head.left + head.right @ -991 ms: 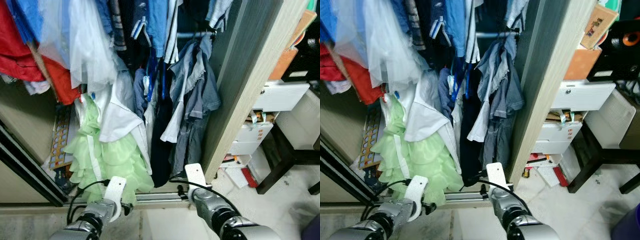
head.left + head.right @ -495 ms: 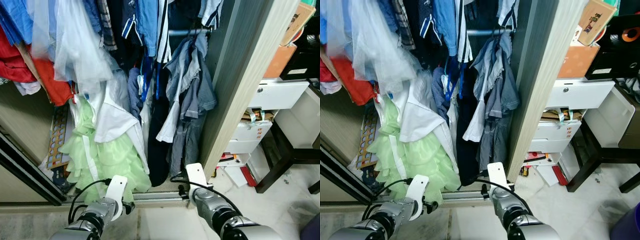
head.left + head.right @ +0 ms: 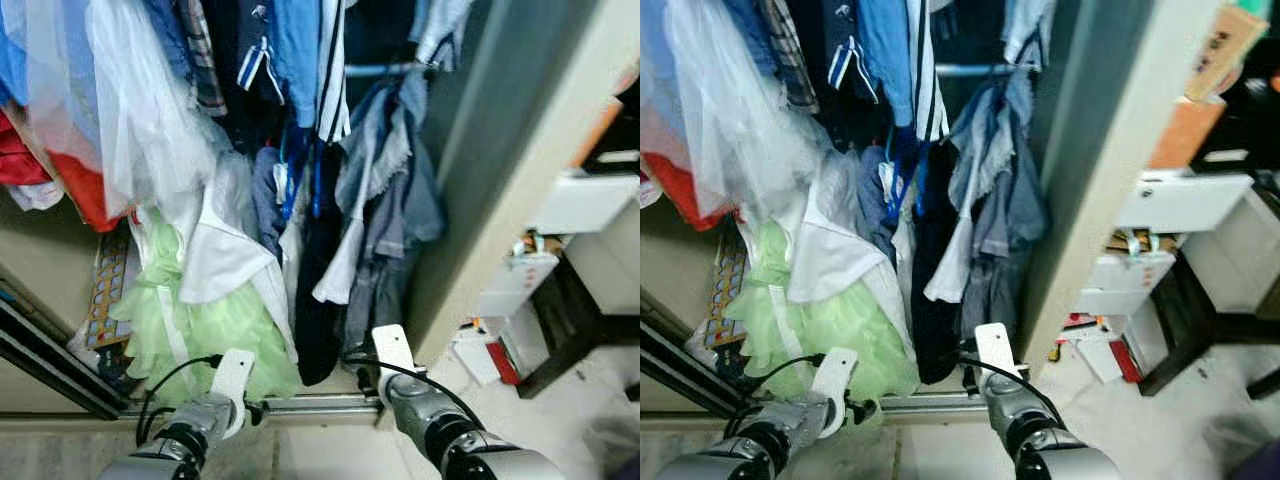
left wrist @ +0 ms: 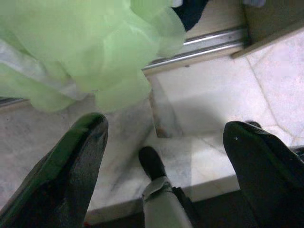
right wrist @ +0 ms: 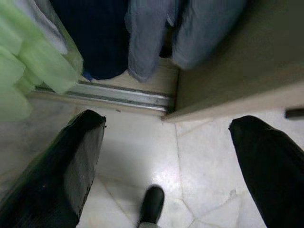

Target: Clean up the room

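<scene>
Left hand (image 4: 161,156) fingers apart, green dress (image 4: 90,47) hem just ahead; right hand (image 5: 166,156) spread near metal track (image 5: 109,95).

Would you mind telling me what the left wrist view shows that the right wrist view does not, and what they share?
Left wrist more fully: the ruffled hem of the pale green dress hanging close over the floor, ahead of the open left pincer.

Right wrist more fully: a dark navy garment, grey-blue clothes and the base of the wardrobe side panel, ahead of the open right pincer.

Both: the metal sliding-door track and pale marble floor.
</scene>
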`<state>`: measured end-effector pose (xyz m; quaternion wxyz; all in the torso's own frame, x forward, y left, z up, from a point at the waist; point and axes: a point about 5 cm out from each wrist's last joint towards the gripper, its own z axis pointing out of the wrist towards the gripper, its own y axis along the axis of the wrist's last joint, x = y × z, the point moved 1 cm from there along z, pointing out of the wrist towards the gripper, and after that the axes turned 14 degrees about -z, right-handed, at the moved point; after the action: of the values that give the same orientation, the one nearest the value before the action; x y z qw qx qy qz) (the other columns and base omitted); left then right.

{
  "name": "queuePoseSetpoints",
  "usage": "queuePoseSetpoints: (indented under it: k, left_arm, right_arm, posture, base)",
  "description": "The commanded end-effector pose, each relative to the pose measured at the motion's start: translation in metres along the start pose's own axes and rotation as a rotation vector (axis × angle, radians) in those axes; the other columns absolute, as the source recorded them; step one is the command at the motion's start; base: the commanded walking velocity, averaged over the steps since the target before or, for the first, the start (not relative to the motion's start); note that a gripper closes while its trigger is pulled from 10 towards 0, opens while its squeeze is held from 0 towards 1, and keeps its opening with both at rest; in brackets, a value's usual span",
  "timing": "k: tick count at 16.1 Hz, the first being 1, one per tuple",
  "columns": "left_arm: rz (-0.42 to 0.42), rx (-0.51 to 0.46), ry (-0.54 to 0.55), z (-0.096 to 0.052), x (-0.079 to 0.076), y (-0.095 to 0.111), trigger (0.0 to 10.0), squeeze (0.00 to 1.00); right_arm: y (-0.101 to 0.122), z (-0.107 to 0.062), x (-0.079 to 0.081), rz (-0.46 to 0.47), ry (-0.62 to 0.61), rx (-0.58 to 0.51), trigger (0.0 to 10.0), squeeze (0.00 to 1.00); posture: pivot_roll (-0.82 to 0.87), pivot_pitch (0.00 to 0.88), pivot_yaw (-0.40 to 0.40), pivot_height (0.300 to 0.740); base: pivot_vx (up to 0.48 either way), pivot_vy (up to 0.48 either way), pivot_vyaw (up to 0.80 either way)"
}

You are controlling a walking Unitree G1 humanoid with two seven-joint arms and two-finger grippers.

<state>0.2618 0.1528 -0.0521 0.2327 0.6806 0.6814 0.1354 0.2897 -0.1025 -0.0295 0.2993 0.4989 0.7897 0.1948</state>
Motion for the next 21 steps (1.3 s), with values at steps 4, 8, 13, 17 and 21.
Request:
queuePoseSetpoints:
  k: [4,8,13,17,21]
  left_arm:
    - [0.008,-0.015,0.0,-0.0001,-0.003,0.0055,10.0,0.0]
    - [0.011,-0.013,-0.001,0.0,-0.003,0.0049,10.0,0.0]
    - [0.005,-0.018,0.002,0.0,-0.0026,0.0048,10.0,0.0]
    - [0.001,-0.02,0.006,0.0,-0.002,0.0043,10.0,0.0]
    - [0.004,-0.016,0.007,0.0,-0.0017,0.0035,10.0,0.0]
  right_arm:
    - [0.001,0.0002,-0.0032,-0.018,-0.003,-0.007,10.0,0.0]
    - [0.0006,0.0002,-0.0024,-0.021,0.0,-0.006,10.0,0.0]
    - [-0.0004,0.0001,-0.0015,-0.026,0.003,-0.005,10.0,0.0]
    - [-0.001,0.0001,-0.001,-0.029,0.006,-0.005,10.0,0.0]
    - [-0.0014,0.0001,-0.0011,-0.02,0.005,-0.001,10.0,0.0]
  posture:
    - [-0.14,0.0,0.032,0.74]
    - [-0.14,0.0,0.032,0.74]
    - [-0.14,0.0,0.03,0.74]
    - [-0.14,0.0,0.03,0.74]
    - [-0.14,0.0,0.029,0.74]
  base:
    - [0.138,0.0,0.0]
    - [0.0,0.0,0.0]
    - [0.107,0.0,0.0]
    - [0.0,0.0,0.0]
    - [0.0,0.344,0.0]
